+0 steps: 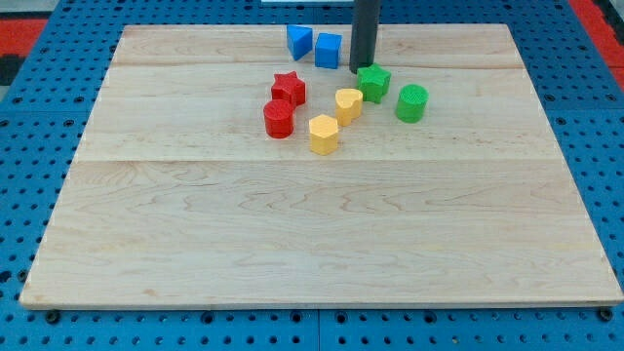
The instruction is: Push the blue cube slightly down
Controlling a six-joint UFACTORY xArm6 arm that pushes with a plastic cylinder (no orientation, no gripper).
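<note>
The blue cube (329, 50) sits near the view's top centre of the wooden board (292, 244). A second blue block (299, 41), wedge-like, lies just to its left. My tip (362, 70) is the lower end of the dark rod, just to the right of the blue cube and slightly lower in the view. It stands right at the upper left edge of the green star block (373, 83); whether it touches it I cannot tell.
A green cylinder (411, 102) lies right of the green star. Two yellow blocks (348, 104) (324, 135), a red star (289, 89) and a red cylinder (279, 119) cluster below the blue blocks. A blue pegboard (29, 146) surrounds the board.
</note>
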